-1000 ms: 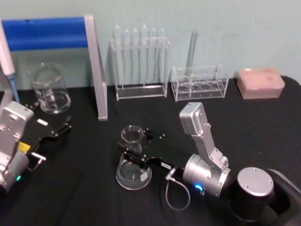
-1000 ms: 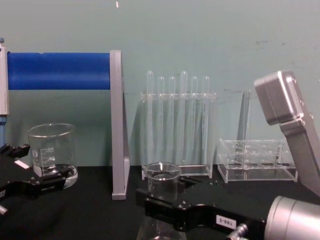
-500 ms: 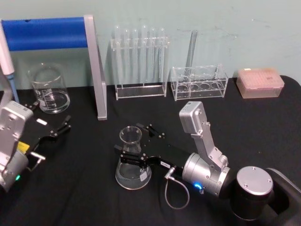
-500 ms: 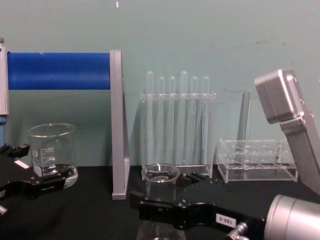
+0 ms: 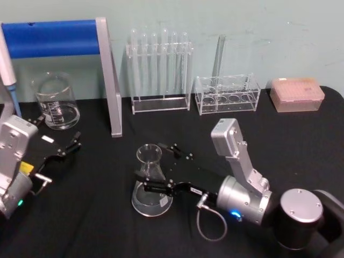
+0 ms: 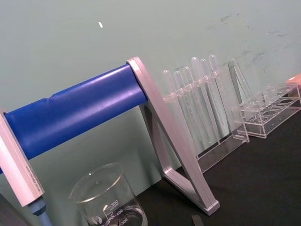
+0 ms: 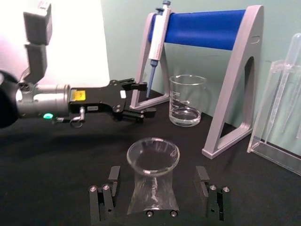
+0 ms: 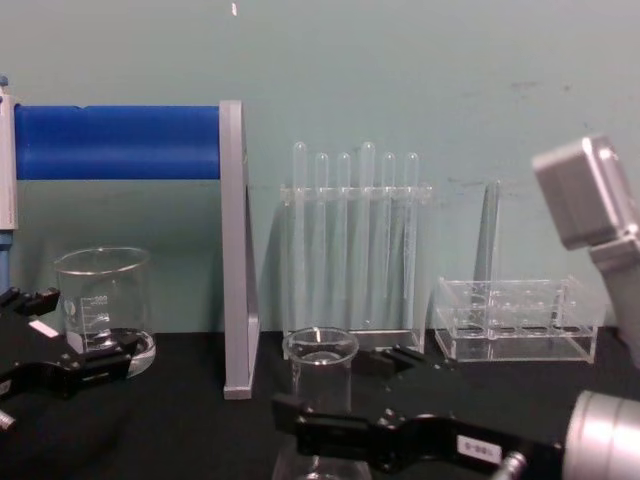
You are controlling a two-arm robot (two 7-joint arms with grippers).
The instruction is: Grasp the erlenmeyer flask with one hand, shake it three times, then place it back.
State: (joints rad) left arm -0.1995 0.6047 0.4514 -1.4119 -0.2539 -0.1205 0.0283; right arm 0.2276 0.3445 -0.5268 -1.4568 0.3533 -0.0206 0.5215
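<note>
Our right gripper point(image 5: 159, 168) has its fingers spread clear on both sides of the erlenmeyer flask point(image 5: 151, 180), which stands on the black table point(image 5: 97, 215) at six o'clock from the test-tube rack point(image 5: 160, 72), apparently set down.

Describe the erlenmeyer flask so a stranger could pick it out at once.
On the black table, before the blue-barred pipette stand, a clear conical erlenmeyer flask stands between the right gripper's open fingers. Unlike the cylindrical glass beaker, it narrows to a neck.
</note>
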